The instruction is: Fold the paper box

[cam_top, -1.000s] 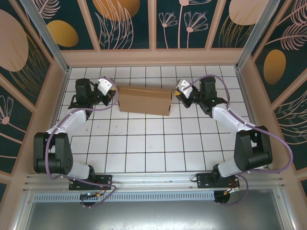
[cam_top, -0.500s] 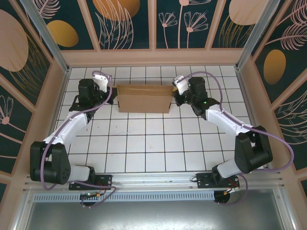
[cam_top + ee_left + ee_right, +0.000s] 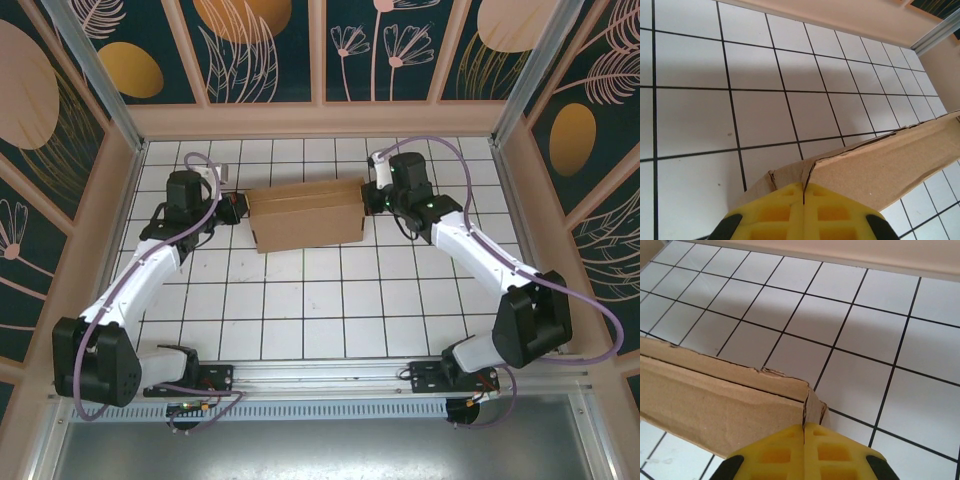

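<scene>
The paper box (image 3: 305, 215) is a plain brown cardboard box between my two grippers, toward the back of the white tiled floor, a little askew. My left gripper (image 3: 240, 208) is shut, its tips against the box's left end. In the left wrist view the yellow fingers (image 3: 780, 210) meet at the gripper's tip (image 3: 803, 186), right at a corner seam of the box (image 3: 880, 170). My right gripper (image 3: 372, 198) is shut against the right end. Its tip (image 3: 804, 426) touches a torn corner seam of the box (image 3: 715, 400). Whether any cardboard is pinched is not visible.
Beige walls (image 3: 320, 120) close in the tiled floor (image 3: 320, 300) at the back and both sides, a tile or two behind the box. A metal rail (image 3: 320, 375) with both arm bases runs along the near edge.
Both arms have reached in and turned their wrists, so the shut grippers now press on the box's two ends. The box has turned slightly and its near edge sits closer to me.
</scene>
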Robot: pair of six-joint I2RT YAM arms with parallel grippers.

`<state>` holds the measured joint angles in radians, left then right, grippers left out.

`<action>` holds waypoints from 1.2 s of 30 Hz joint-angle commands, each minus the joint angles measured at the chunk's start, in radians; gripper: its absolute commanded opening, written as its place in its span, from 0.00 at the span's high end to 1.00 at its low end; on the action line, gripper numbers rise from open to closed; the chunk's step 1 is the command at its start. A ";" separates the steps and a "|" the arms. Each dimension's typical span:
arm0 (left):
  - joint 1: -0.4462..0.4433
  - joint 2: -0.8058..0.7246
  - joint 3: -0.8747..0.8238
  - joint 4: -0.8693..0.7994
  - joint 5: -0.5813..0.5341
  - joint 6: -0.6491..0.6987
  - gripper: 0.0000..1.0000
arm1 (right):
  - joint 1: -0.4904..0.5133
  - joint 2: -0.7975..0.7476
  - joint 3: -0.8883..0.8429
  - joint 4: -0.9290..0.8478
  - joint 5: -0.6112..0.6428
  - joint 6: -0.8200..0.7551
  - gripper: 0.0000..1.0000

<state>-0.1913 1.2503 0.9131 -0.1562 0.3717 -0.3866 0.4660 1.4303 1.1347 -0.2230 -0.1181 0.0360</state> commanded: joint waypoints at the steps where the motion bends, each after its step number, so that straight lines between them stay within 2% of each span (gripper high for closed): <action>1: -0.008 -0.017 0.039 -0.074 -0.005 -0.060 1.00 | 0.010 -0.026 0.055 -0.089 -0.014 0.093 1.00; 21: -0.030 -0.041 0.028 -0.112 -0.022 -0.066 1.00 | 0.018 -0.027 0.039 -0.149 -0.040 0.286 1.00; 36: -0.039 -0.100 -0.036 -0.104 -0.042 -0.090 1.00 | 0.076 -0.149 -0.193 -0.005 0.069 0.301 1.00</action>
<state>-0.2222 1.1721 0.8875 -0.2687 0.3298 -0.4580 0.5274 1.3079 0.9939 -0.2508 -0.0887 0.3176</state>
